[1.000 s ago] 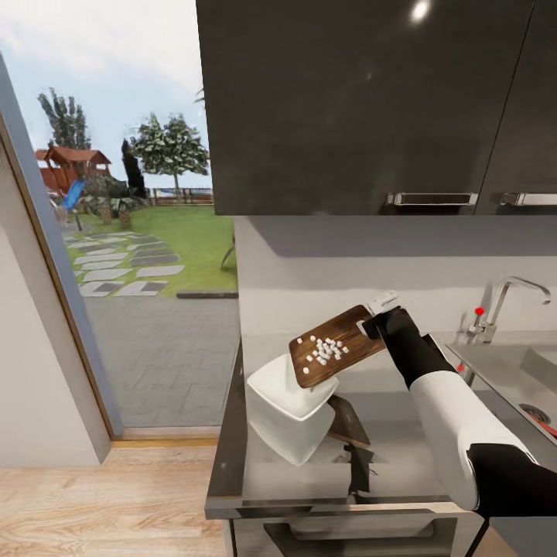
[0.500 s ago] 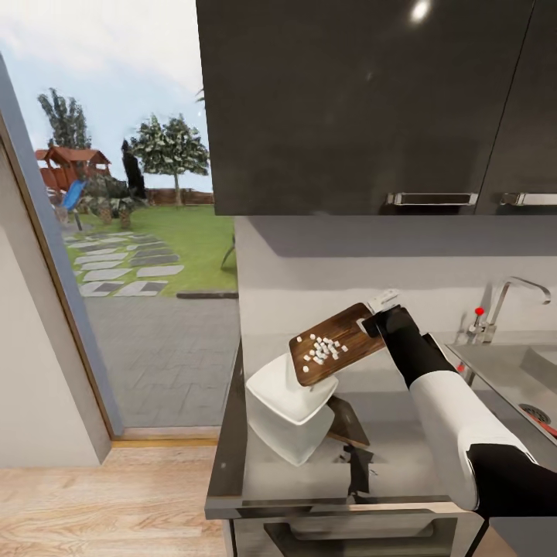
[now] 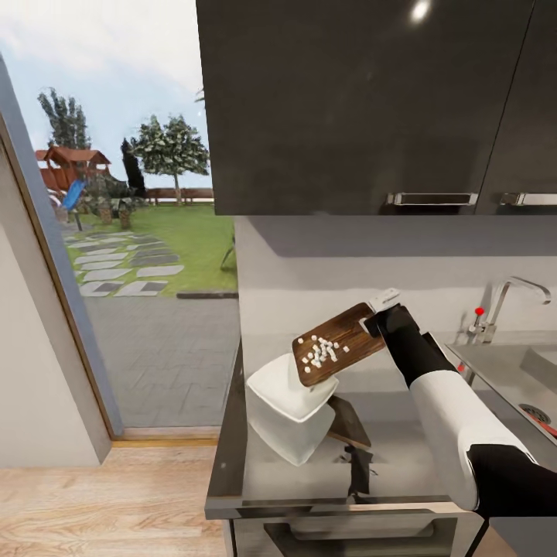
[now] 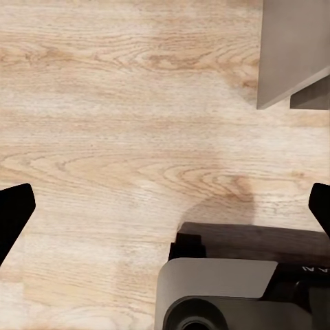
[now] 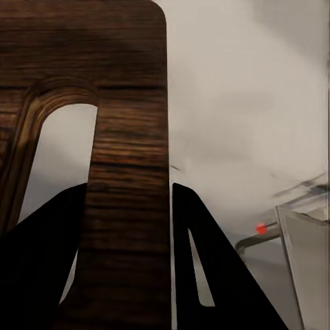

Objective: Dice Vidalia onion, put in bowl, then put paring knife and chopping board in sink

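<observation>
My right gripper (image 3: pixel 374 320) is shut on the handle end of the brown chopping board (image 3: pixel 344 340) and holds it in the air, tilted down to the left. Small white onion dice (image 3: pixel 320 350) lie on the board's lower half. The board's low end hangs over the far rim of the white bowl (image 3: pixel 280 388), which stands on the glossy grey countertop (image 3: pixel 402 456). Up close, the black fingers (image 5: pixel 206 261) clamp the wooden strip beside the handle hole of the chopping board (image 5: pixel 127 151). My left gripper (image 4: pixel 165 210) is open above wooden floor.
The steel sink (image 3: pixel 510 371) with its faucet (image 3: pixel 514 290) lies at the right, a red-orange bit (image 3: pixel 546 422) showing near its drain. Dark wall cabinets (image 3: pixel 363 100) hang overhead. The counter's left end (image 3: pixel 228 433) borders an open doorway to a garden.
The board has tipped slightly steeper and the onion dice have slid a little down it toward the bowl. The arm has barely moved.
</observation>
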{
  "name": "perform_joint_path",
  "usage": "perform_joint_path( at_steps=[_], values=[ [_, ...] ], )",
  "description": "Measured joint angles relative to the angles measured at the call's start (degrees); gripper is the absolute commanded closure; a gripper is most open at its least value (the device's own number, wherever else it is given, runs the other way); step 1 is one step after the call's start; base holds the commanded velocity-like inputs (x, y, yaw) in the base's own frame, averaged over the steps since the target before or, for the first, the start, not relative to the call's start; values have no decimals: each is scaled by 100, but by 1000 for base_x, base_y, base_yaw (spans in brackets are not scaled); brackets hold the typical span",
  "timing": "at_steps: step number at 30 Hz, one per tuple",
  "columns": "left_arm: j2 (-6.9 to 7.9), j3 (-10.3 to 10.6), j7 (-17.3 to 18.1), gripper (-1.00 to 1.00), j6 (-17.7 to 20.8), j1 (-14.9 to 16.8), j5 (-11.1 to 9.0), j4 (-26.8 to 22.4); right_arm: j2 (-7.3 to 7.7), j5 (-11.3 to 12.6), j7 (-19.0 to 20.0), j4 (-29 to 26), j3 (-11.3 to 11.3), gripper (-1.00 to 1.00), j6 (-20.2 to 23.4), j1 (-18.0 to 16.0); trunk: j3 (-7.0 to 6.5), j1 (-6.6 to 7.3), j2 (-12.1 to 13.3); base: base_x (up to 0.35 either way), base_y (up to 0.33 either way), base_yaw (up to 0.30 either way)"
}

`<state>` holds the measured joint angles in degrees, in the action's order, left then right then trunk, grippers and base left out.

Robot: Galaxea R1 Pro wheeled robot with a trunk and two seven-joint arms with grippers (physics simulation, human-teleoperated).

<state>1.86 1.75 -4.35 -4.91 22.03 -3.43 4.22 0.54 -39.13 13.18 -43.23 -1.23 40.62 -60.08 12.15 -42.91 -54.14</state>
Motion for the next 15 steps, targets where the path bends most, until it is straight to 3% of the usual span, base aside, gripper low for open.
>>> perform_joint_path(
  at_steps=[8,15],
  values=[
    [0,-1,1,-100,0,0,0,2,-1,3,8,-410,-2,100,359,0,0,0,0,0,0,0],
    [0,-1,1,-100,0,0,0,4,-1,21,36,-510,-2,100,421,1,0,0,0,0,0,0]
  ],
)
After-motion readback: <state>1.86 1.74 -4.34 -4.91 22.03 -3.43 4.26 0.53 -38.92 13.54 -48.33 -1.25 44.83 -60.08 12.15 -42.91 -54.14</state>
